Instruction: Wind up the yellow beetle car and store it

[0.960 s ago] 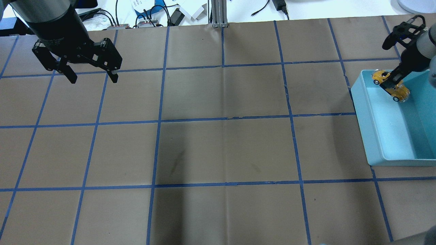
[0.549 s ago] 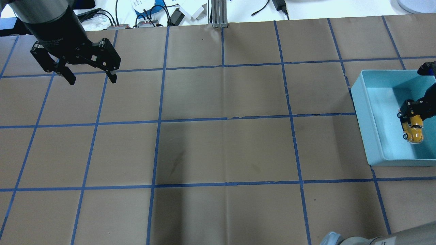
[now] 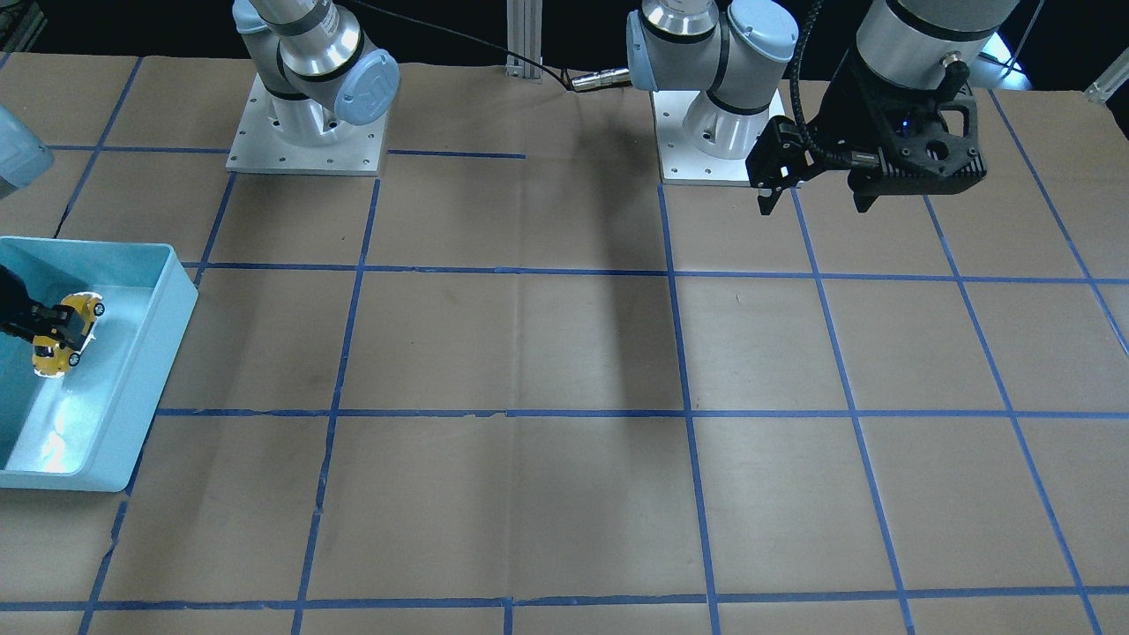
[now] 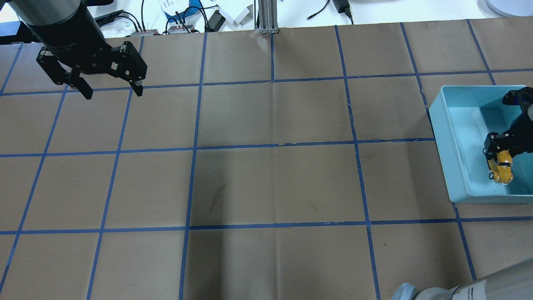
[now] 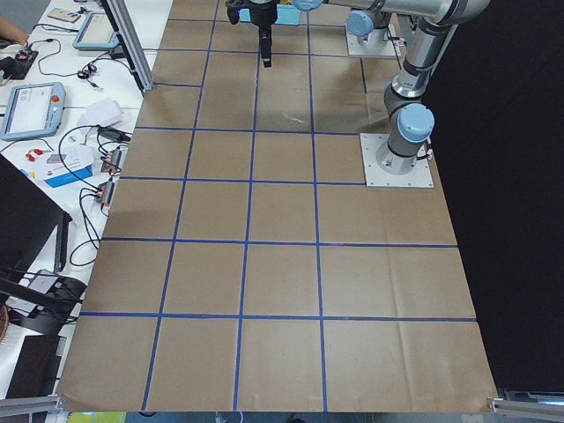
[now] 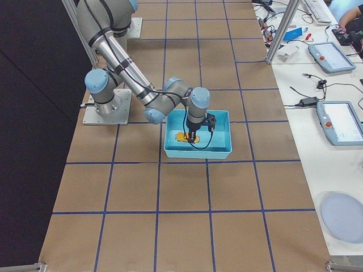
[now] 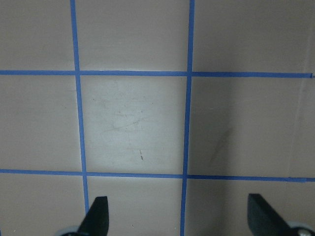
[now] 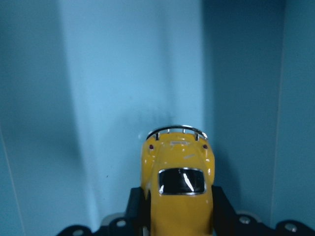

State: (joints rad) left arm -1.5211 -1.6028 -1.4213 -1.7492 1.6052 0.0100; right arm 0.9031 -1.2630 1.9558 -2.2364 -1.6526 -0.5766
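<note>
The right fingers [image 8: 137, 205] are closed on the car [image 8: 179, 189], one on each flank, and you can see them pinching its body just behind the dark window while the chrome bumper points away from the wrist camera toward the blue floor below. From overhead, those right fingers [image 4: 494, 146] hold the car [image 4: 502, 166] inside the bin [image 4: 441, 141], over the half nearer the robot, with the car's free end slanting toward the bin's near wall. You cannot tell from any view whether its wheels touch the floor of the bin or hang just above it. In the front-facing view the car [image 3: 55, 348] sits in the same grip, well inside the bin's [image 3: 168, 326] rim, and the right-side view shows the car [image 6: 184, 137] low within the bin [image 6: 198, 154] beneath the bent wrist. The bin stands on the worktop [image 4: 275, 183] at the robot's right edge, across a blue tape line. The left fingers [image 4: 86, 91] are spread wide and hold nothing; they hang above the far left part of the worktop, well apart from the bin. Their wrist camera shows both left fingers [image 7: 97, 216] at the bottom corners of the view, with only brown paper and tape lines between them.
</note>
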